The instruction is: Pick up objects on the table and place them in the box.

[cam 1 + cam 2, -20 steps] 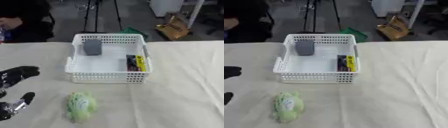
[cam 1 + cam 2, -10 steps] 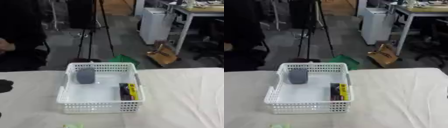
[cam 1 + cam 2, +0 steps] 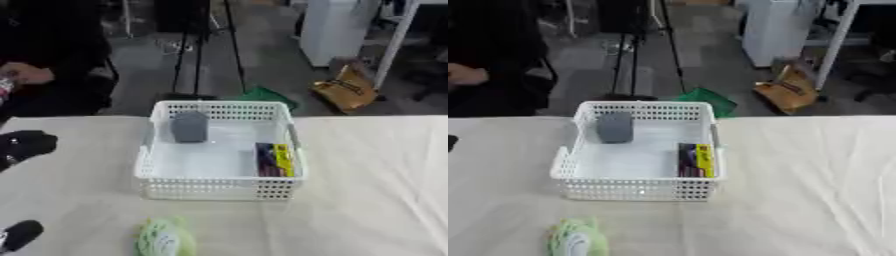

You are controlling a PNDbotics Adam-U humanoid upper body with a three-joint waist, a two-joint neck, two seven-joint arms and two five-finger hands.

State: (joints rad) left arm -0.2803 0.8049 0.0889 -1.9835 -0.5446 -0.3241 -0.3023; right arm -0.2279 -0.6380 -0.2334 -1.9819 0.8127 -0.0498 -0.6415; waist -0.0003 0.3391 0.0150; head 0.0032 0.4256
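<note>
One object is still lying outside the white basket (image 3: 219, 187): the green plush toy (image 3: 164, 241), on the cloth just in front of its near wall. Your head camera is tilting back down after looking up, so the toy is coming back into view; nothing on the table is moving. A grey block (image 3: 189, 126) and a yellow-and-dark pack (image 3: 274, 160) are already sitting inside. Your left hand (image 3: 26, 145) is showing only as dark fingertips at the left edge; I cannot tell its posture. Your right hand is not showing.
</note>
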